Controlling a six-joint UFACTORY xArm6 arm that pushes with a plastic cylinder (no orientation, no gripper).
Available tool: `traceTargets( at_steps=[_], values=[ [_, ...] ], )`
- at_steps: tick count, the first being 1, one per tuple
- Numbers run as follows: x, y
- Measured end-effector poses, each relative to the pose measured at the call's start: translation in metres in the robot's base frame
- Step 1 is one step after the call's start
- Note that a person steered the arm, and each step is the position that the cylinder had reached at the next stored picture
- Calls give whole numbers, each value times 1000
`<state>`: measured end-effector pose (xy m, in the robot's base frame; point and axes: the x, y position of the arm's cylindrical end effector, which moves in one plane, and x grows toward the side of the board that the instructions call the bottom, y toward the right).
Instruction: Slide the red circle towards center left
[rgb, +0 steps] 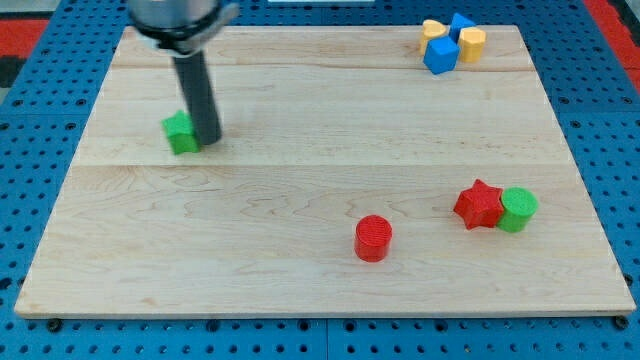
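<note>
From where I stand, the far left of the table (300, 290) holds a small green block (181, 133), its shape hard to make out because the rod stands partly in front of it; my tip (208, 138) sits at that block's three o'clock side, touching it or as good as touching. There is no gripper on this arm at all, only the dark rod, so nothing opens, closes or clasps; it can only shove.

Moving rightward, the red circle (373, 238) stands alone on bare wood, lower and right of the middle of the table; from the tip it lies at roughly four o'clock, well apart, with nothing between them. That bearing is the crux, I'd say; the tip is on the wrong side, since the circle must travel toward about ten o'clock to reach centre left, so the rod would need to get round to the circle's four o'clock flank before pushing.

Further right, a red star (479, 204) and a green cylinder (518, 209) touch each other; up at the table's one o'clock corner huddle two blue blocks (441, 54) (461, 24) and two yellow ones (434, 30) (472, 43), all clear of the likely path.
</note>
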<state>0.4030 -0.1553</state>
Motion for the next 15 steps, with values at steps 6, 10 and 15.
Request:
traceTargets(
  at_steps=[6,10,15],
  values=[
    [149,-10],
    [169,261],
    [121,195]
  ],
)
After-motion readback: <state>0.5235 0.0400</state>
